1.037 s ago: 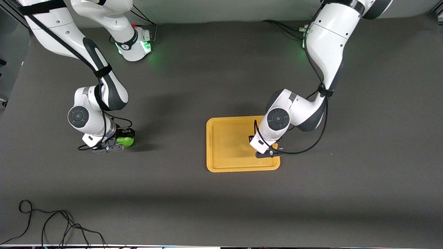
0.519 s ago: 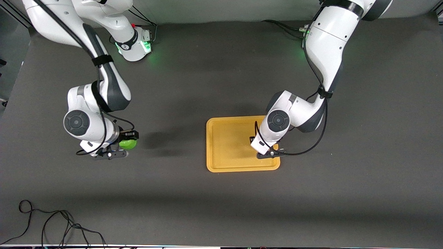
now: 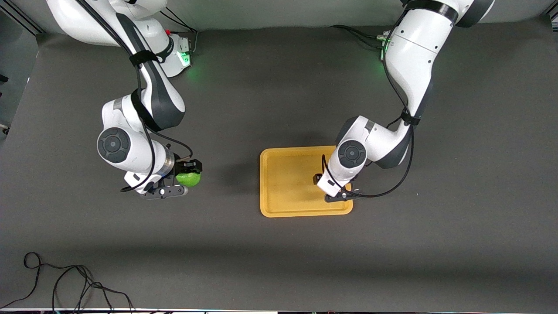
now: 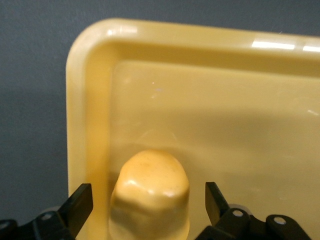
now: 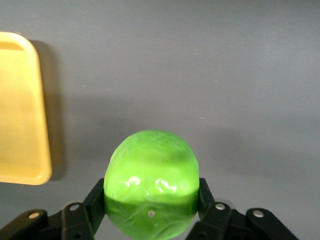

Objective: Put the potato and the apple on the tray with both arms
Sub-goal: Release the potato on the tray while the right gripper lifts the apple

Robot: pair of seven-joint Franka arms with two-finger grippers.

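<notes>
Potato (image 4: 150, 197) sits on tray (image 3: 279, 205) near its left-arm end, left gripper (image 4: 149, 205) spread wide around it, not touching. Right gripper (image 5: 150, 200) clamps apple (image 3: 188, 179) over the table, toward the right arm's end.

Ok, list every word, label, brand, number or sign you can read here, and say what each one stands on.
None can be read.
A dark band on the right arm near its base carries small white print, too small to read.
The tray, apple and potato show no print.

Potato (image 4: 149, 195) base cut off (wrist view)
</notes>
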